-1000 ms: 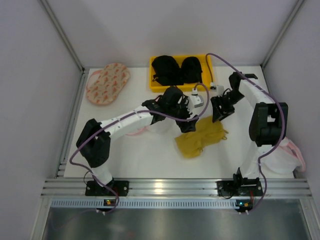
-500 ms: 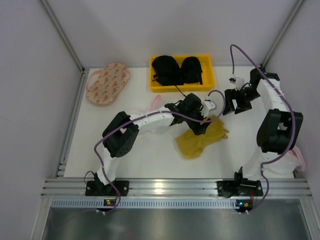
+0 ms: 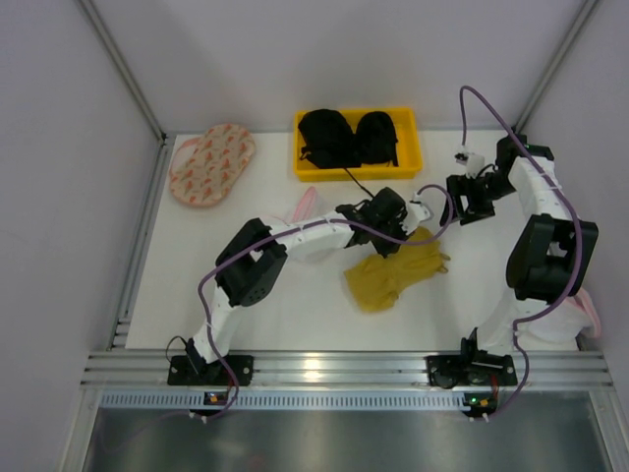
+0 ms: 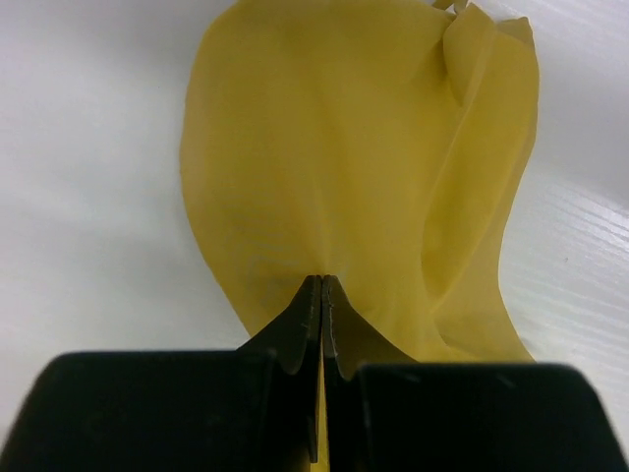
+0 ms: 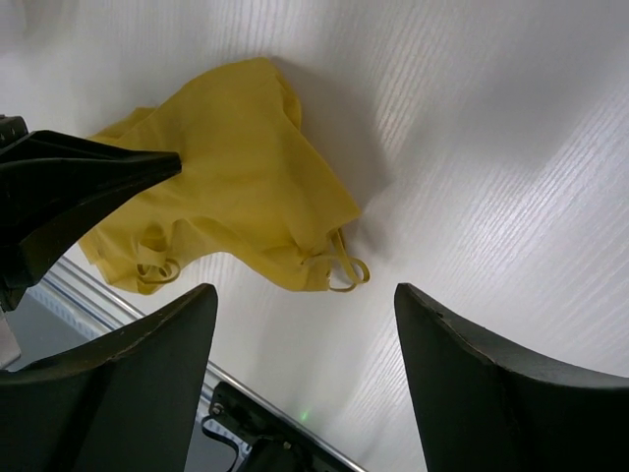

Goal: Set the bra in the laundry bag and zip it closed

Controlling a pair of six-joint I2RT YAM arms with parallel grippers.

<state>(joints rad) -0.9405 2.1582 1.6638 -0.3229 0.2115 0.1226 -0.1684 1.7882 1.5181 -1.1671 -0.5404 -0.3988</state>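
White tabletop point(image 3: 246, 305): toward 10 o'clock the small round translucent mesh laundry bag point(image 3: 307, 204) lies partly under the left arm point(image 3: 295, 234). At centre the left gripper point(image 4: 322, 285) is shut over the middle of the mustard-yellow soft fabric bra point(image 4: 344, 147); lifting slowly should keep its straps untangled. Toward 2 o'clock the right gripper point(image 5: 305, 295) hangs spread, empty.

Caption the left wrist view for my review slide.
Left gripper, jaws shut, over the middle of the yellow bra on the white table.
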